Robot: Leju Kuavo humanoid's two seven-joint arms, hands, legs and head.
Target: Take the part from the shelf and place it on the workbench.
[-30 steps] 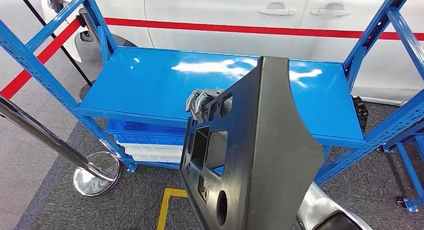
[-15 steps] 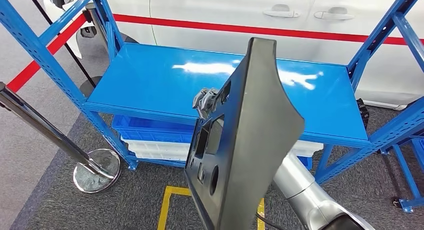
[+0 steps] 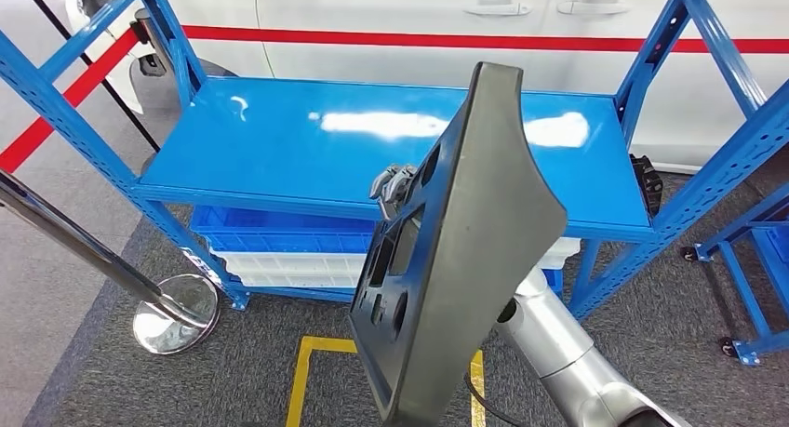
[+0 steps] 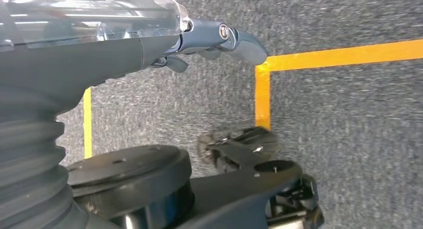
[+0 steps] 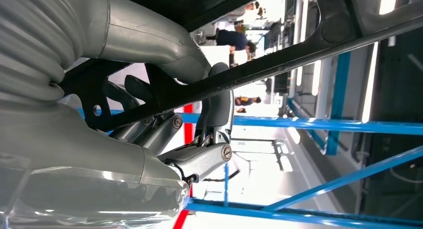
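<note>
Part: a large black plastic panel (image 3: 465, 260) with rectangular and round cut-outs, held on edge and tilted, raised in front of the shelf and clear of its surface; the head view shows its wide back face and its narrow upper tip.

Right hand: its grey fingers (image 3: 393, 187) hook through a cut-out near the upper edge of the panel; in the right wrist view the right hand (image 5: 164, 119) has its thumb on one side of a black rib of the panel (image 5: 279, 54) and its darker fingers on the other, so it grips the panel.

Right arm: the silver forearm (image 3: 558, 343) rises from the lower right of the head view and passes behind the panel.

Left hand: the left hand (image 4: 209, 39) hangs over the floor with nothing in it; its fingers look partly curled, but the view is too oblique to tell whether they are spread or closed.

Shelf: a blue steel rack whose glossy blue shelf board (image 3: 307, 148) carries bright reflections; blue perforated uprights (image 3: 56, 92) stand at its corners.

Lower level: a blue crate (image 3: 279, 232) sits above a white crate (image 3: 288, 271) beneath the shelf board.

Floor: grey carpet (image 3: 233, 371) marked with yellow tape (image 3: 302, 380) just below the panel; the same yellow tape (image 4: 262, 94) crosses the left wrist view.

Barrier: a chrome post (image 3: 84, 250) leans to a round chrome base (image 3: 172, 317) at the left of the rack.

Background: a white car (image 3: 419, 18) behind a red barrier belt stands just behind the rack.
</note>
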